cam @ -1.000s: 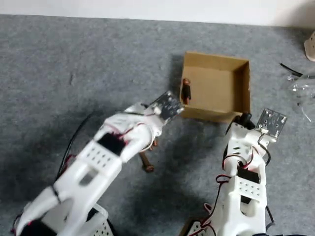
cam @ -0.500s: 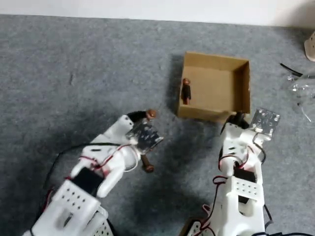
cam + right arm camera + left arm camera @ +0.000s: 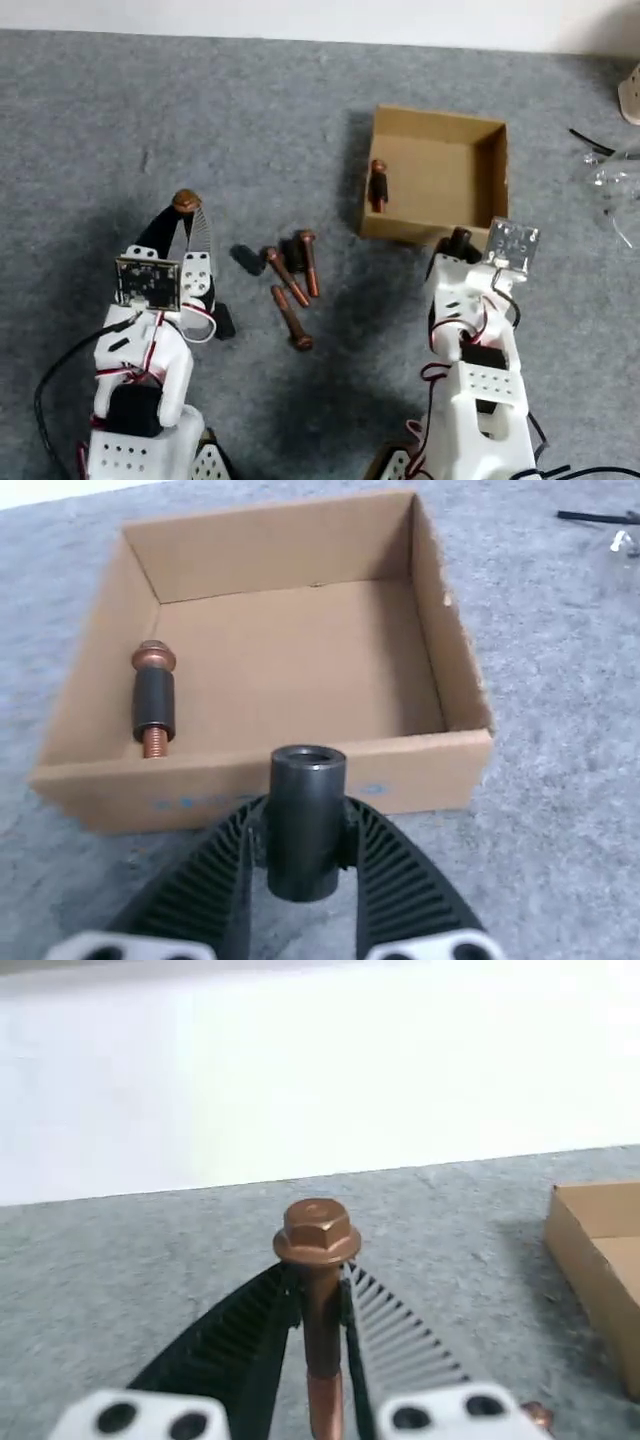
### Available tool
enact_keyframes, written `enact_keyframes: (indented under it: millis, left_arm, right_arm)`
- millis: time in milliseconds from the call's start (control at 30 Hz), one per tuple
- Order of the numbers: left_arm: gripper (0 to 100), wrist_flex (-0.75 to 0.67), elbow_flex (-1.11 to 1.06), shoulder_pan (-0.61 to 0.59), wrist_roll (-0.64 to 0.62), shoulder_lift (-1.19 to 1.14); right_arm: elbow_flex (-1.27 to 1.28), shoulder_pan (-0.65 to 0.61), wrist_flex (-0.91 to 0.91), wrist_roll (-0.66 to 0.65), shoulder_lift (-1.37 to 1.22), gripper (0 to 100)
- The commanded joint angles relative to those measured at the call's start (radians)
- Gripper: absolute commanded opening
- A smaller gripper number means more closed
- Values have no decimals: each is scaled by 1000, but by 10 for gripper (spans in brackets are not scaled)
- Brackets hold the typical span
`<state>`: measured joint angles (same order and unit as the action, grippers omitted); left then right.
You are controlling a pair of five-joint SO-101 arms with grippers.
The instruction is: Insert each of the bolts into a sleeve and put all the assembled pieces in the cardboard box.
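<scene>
My left gripper is shut on a copper bolt, held upright with its hex head on top; in the high view the bolt's head shows above the left gripper at the left of the mat. My right gripper is shut on a black sleeve, its bore facing up, just in front of the cardboard box. In the high view the sleeve sits by the box's near wall. One assembled bolt-and-sleeve piece lies inside the box.
Three loose copper bolts lie on the grey mat between the arms, with black sleeves beside them. Clear plastic and a cable lie at the far right edge.
The left arm pulled back from near the box to the left side of the mat, carrying a bolt and uncovering the loose bolts. The right gripper shifted slightly left with its sleeve.
</scene>
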<state>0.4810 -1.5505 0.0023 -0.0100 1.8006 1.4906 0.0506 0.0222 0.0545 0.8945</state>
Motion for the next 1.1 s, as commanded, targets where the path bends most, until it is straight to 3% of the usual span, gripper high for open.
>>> enact_keyframes:
  millis: [0,333,467,633,1067]
  left_arm:
    - [6,-25,-7,-7,-9,12]
    - [10,-63,-114,-7,-5,16]
    - [10,-83,-145,-13,-5,13]
    - [10,-80,-145,-12,-5,10]
    - [10,-25,-145,-13,-5,10]
  right_arm:
    - [-2,-54,-38,-14,27,4]
    - [36,-173,-56,-14,30,4]
    - [87,-168,-200,-21,30,4]
    - [170,-174,-377,-149,30,4]
    - [186,-168,-417,-77,31,4]
